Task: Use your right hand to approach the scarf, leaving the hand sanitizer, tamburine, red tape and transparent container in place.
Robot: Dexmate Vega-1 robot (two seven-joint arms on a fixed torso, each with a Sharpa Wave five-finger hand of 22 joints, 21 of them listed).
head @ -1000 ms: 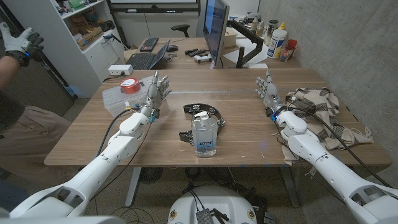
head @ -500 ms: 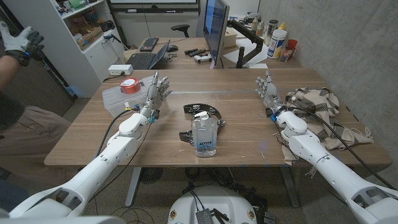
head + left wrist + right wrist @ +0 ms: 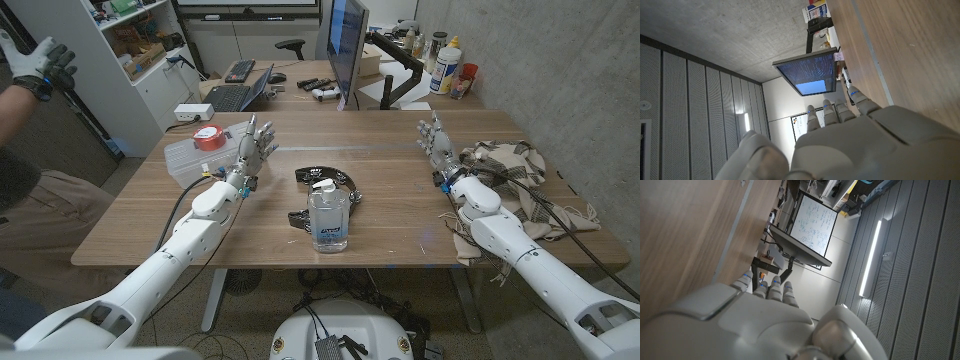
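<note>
At the left of the frame, a clear plastic lidded container (image 3: 188, 158) sits on the wooden tabletop (image 3: 130, 225) with a red roll of tape (image 3: 207, 137) on its lid. Just to its right stands the left robot hand (image 3: 252, 148), upright on its edge, fingers spread and holding nothing. In the middle lies a black ring-shaped tambourine (image 3: 327, 181), and touching its near rim is a clear pump bottle of hand sanitizer (image 3: 328, 218). Right of centre, the right robot hand (image 3: 438, 145) is also upright, fingers apart and empty, poised just beside the beige and brown checked scarf (image 3: 520, 190), which lies crumpled at the right side of the frame, partly under that forearm. A black cable (image 3: 540, 212) runs across the cloth.

The reach looks barely begun, so the hand probably needs to swing rightward onto the folds. The main risk seems to be snagging: spread fingertips or the trailing cable could catch the fabric and drag it off the tabletop's right edge. The other four things sit well apart from this hand, so only a wide leftward swing would disturb them.
</note>
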